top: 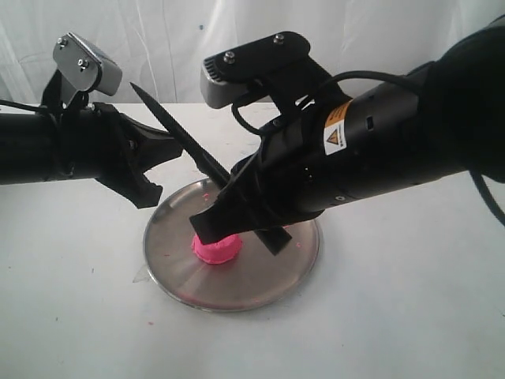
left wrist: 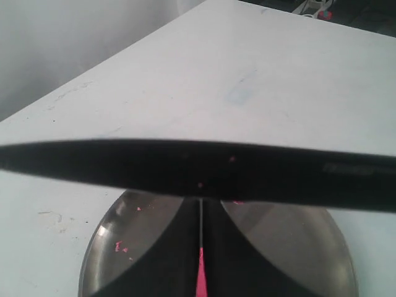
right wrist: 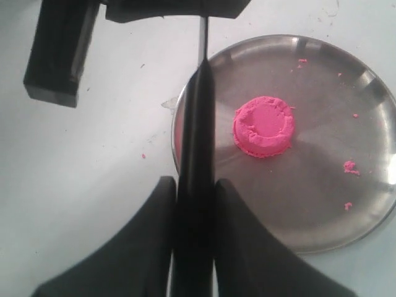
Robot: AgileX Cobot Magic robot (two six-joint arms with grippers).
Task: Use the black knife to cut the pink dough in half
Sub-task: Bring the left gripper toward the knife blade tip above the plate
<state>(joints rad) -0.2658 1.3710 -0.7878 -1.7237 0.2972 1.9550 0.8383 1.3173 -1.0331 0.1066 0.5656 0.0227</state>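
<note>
The pink dough (top: 215,251) (right wrist: 263,125) is a round puck, whole, left of centre on the steel plate (top: 268,276) (right wrist: 322,204). My right gripper (top: 237,227) (right wrist: 195,182) is shut on the handle of the black knife (top: 177,133) (right wrist: 197,124), held well above the dough. The blade slants up and back to the left, off to one side of the puck. My left gripper (top: 170,154) (left wrist: 201,201) is shut with only a thin slit between its fingers. Its tips sit against the blade's flat side (left wrist: 198,170), and a sliver of dough (left wrist: 200,279) shows through the slit.
Tiny pink crumbs (right wrist: 350,167) lie scattered on the plate (left wrist: 297,241). Around it is a white tabletop (top: 394,316), with a white backdrop behind. Both arms crowd over the plate's back half.
</note>
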